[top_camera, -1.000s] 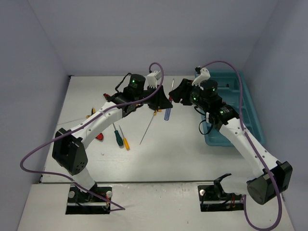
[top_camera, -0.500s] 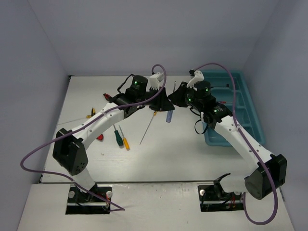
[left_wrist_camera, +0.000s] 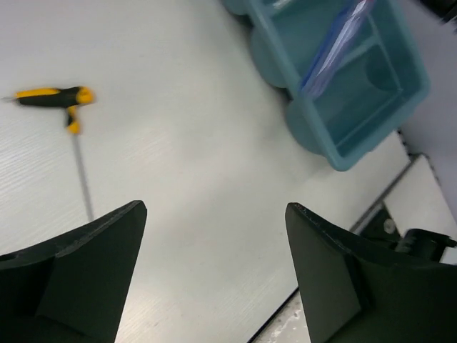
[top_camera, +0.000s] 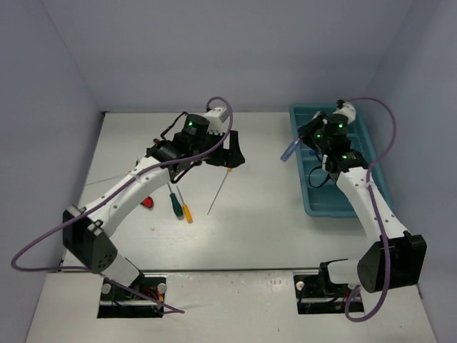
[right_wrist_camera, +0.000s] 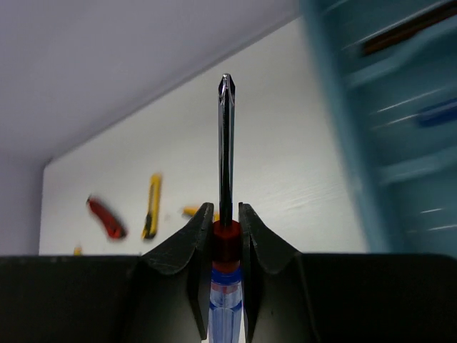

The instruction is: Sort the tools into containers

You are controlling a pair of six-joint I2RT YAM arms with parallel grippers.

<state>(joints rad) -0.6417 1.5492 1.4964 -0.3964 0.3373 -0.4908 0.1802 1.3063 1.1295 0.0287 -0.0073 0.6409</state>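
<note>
My right gripper (top_camera: 305, 140) is shut on a blue screwdriver (top_camera: 289, 150) and holds it in the air just left of the teal tray (top_camera: 325, 209). In the right wrist view the jaws clamp its red collar (right_wrist_camera: 226, 239), and the shaft (right_wrist_camera: 226, 143) points away from the camera. My left gripper (top_camera: 230, 154) hangs open and empty above the middle of the table; its dark fingers (left_wrist_camera: 86, 257) stand wide apart. On the table lie a thin rod (top_camera: 218, 191), a green screwdriver (top_camera: 171, 201) and a yellow one (top_camera: 185, 209).
A yellow-and-black T-handle key (left_wrist_camera: 56, 96) lies below the left wrist. A red knife (right_wrist_camera: 106, 217) and a yellow knife (right_wrist_camera: 151, 206) lie at the far left. Blurred tools rest in the containers (right_wrist_camera: 400, 107). Purple cables loop over both arms.
The left gripper has opened, let go of the blue screwdriver and drawn back left. The right gripper closed on the screwdriver and swung right to the tray's edge.
</note>
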